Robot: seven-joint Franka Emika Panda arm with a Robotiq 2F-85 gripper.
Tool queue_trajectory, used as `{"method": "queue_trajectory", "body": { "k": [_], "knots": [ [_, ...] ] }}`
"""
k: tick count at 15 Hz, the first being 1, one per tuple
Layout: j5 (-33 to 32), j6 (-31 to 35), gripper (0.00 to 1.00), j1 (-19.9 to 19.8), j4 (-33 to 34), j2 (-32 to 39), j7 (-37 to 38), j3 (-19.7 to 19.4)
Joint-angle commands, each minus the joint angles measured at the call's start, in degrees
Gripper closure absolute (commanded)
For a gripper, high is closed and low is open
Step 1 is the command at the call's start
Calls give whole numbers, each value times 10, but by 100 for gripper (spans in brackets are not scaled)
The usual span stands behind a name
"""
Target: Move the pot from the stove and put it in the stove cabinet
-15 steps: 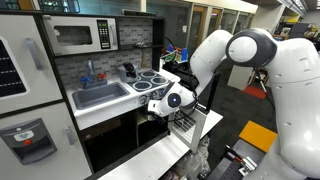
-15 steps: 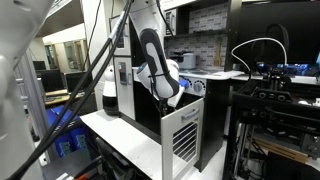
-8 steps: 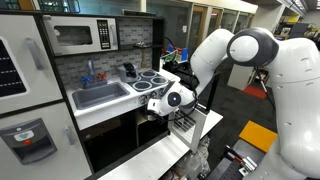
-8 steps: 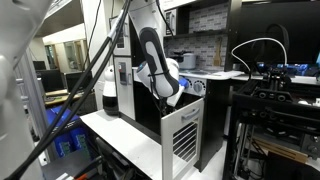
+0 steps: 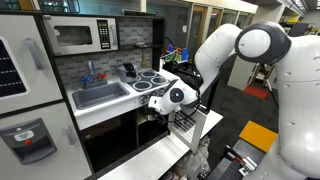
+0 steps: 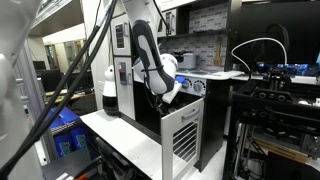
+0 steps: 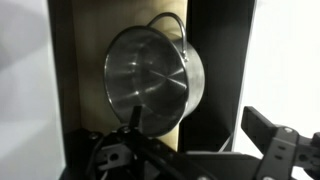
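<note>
Wrist view gives me the pot inside the stove cabinet, its open mouth facing the camera, a loop handle at its upper edge and the cabinet's wooden panel behind it. My gripper sits low in that view with the jaws spread wide, not clamped on the pot; whether one finger touches the rim I cannot tell. In an exterior view the gripper is at the dark cabinet opening below the stove.
</note>
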Motion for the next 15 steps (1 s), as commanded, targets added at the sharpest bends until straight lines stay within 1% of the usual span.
{"method": "queue_trajectory", "body": {
  "k": [1,3,10,13,15],
  "knots": [
    [48,15,0,4,-51,-67,-54,-10],
    [65,20,0,2,-65,-82,-71,-9],
    [82,24,0,-1,-105,-140,-91,-7],
    [139,40,0,-4,-133,-159,-157,-11],
    [220,66,0,-11,-161,-167,-252,-14]
  ]
}}
